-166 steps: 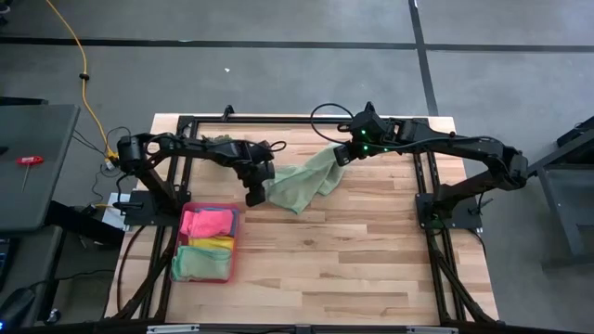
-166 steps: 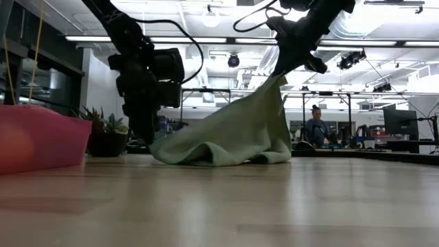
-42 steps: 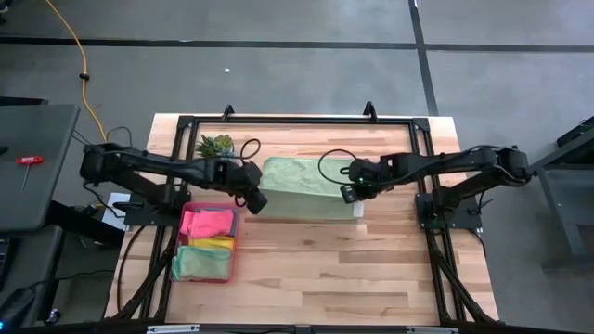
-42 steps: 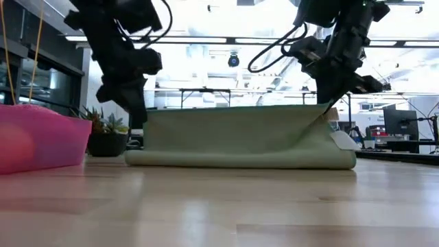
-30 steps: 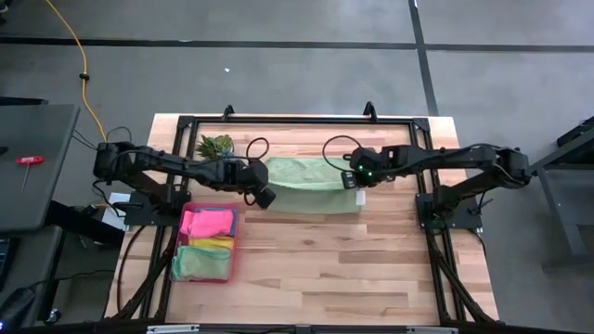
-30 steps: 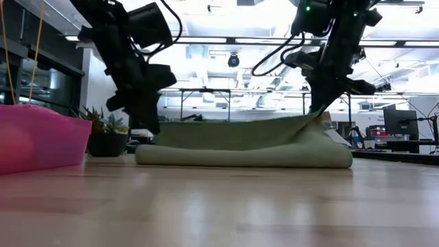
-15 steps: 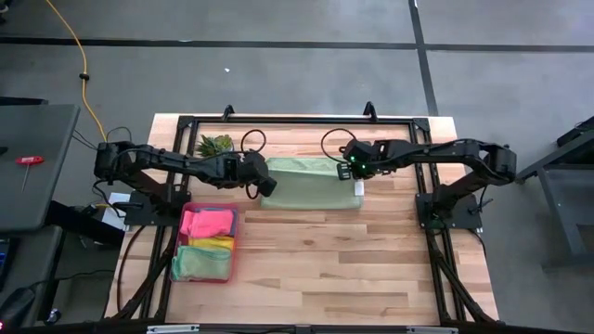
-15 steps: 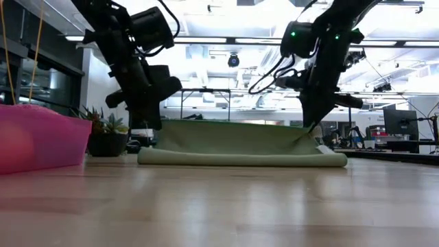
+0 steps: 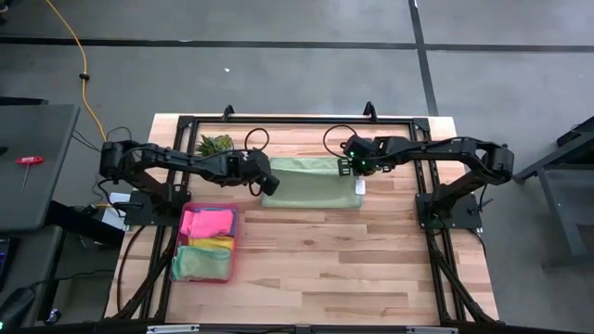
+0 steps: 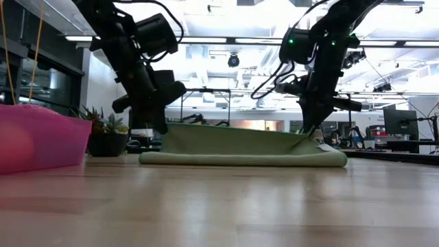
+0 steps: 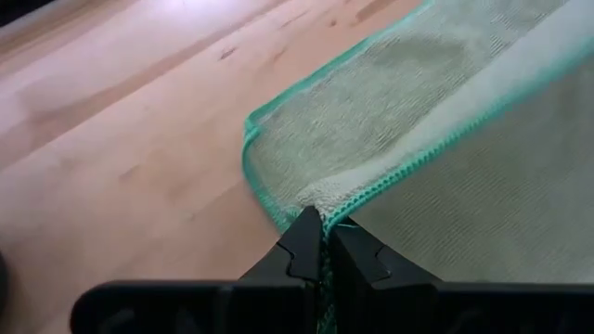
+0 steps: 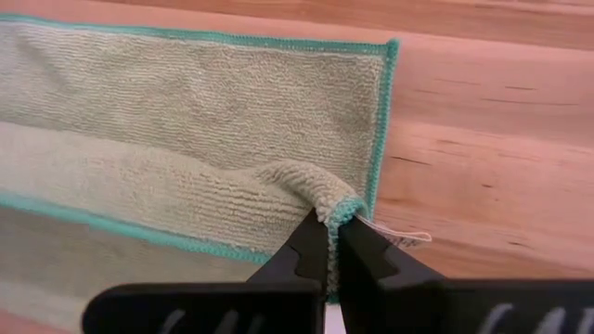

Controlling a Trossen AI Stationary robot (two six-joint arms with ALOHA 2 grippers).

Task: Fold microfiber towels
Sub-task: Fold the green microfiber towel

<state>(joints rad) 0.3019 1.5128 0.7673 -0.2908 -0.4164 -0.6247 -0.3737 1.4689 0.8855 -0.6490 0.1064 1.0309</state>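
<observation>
Both grippers pinching the folded towel.
I see the left gripper point(image 9: 266, 183) and right gripper point(image 9: 356, 170) fingers pinching corners of the pale green microfiber towel point(image 9: 312, 183), upper centre on the wooden surface point(image 9: 371, 260).

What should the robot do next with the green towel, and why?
Probably lower both corners the last bit and let go. The left pincer and right pincer are each shut on a corner of the pale green towel, carried over the layer lying flat on the table. The held edge almost reaches the far edge, so the fold looks nearly finished.
</observation>
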